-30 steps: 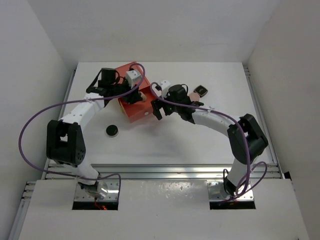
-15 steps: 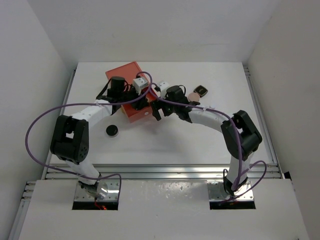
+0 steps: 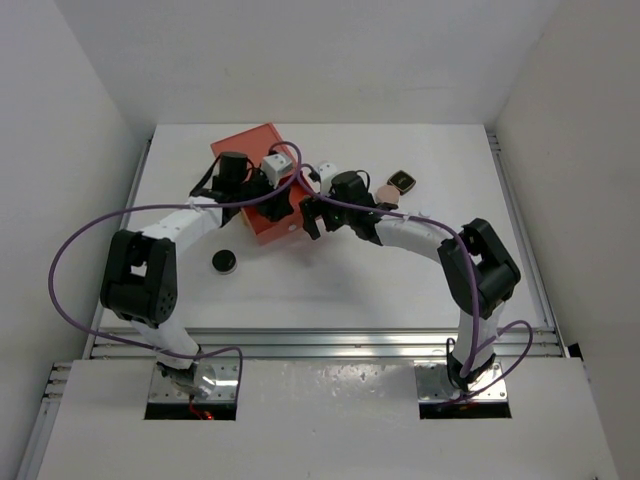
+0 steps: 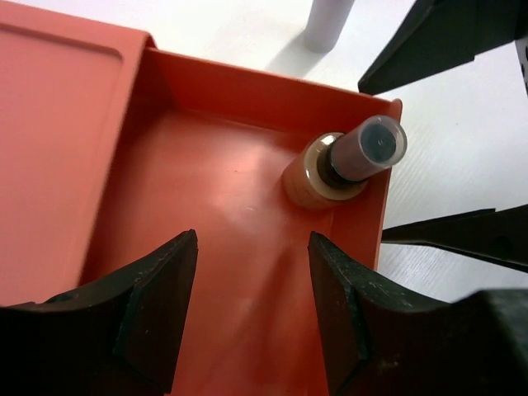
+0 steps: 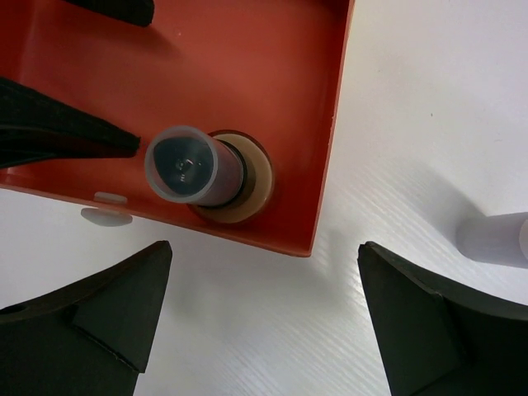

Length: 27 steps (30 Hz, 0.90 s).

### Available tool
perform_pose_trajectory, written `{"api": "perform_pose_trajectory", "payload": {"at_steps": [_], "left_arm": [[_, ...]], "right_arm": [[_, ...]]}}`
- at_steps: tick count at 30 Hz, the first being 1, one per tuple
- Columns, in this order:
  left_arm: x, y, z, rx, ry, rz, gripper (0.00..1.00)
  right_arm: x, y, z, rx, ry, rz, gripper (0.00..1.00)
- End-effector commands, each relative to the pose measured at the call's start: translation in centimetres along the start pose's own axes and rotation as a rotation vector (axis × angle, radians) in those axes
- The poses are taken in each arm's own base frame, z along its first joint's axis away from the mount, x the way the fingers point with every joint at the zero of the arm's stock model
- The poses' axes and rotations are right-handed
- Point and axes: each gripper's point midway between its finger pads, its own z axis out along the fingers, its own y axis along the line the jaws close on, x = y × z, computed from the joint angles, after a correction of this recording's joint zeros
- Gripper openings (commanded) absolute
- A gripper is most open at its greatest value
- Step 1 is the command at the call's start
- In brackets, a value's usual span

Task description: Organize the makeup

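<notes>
Over the orange drawer, newly lowered, holds left gripper wide apart, empty; right gripper alongside likewise; leaves capped tube upright inside, probably stowed.

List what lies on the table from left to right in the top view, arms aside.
black disc → orange box → peach compact → black compact. Anything the arms cover is left out.
</notes>
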Motion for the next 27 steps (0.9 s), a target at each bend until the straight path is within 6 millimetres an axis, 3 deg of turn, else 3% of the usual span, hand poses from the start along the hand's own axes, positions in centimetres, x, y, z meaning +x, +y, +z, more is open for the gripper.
{"api": "perform_pose_trajectory", "payload": {"at_steps": [1, 4, 9, 12, 17, 20, 23, 27], "left_arm": [[-4.2, 1.1, -1.7, -0.031, -0.07, 0.048, 0.62], [-5.9, 1.0, -2.4, -0.026, -0.084, 0.056, 0.62], [-11.0, 2.5, -4.7, -0.064, -0.168, 0.082, 0.62], [-12.9, 5.2, -6.5, -0.163, -0.195, 0.078, 0.61], [-8.7, 12.4, -6.8, -0.385, -0.094, -0.061, 0.5], [-6.5, 14.6, -6.1, -0.405, -0.027, -0.148, 0.49], [-5.1, 14.9, -5.1, -0.391, 0.016, -0.175, 0.49], [-3.2, 15.7, -4.7, -0.413, 0.05, -0.196, 0.49]], "right_arm": [[-3.5, -0.4, -0.1, 0.012, -0.106, 0.013, 0.94], [-4.2, -0.2, -0.9, -0.002, -0.131, -0.01, 0.91], [-5.5, 0.4, -3.1, -0.03, -0.167, -0.079, 0.87], [-6.1, 0.7, -4.5, -0.043, -0.19, -0.106, 0.84], [-8.4, 1.6, -5.2, -0.086, -0.255, -0.116, 0.62], [-9.7, 1.4, -4.7, -0.079, -0.293, -0.1, 0.38], [-10.4, 0.6, -3.7, -0.049, -0.303, -0.087, 0.2], [-11.2, 0.1, -3.0, -0.015, -0.317, -0.067, 0.08]]}}
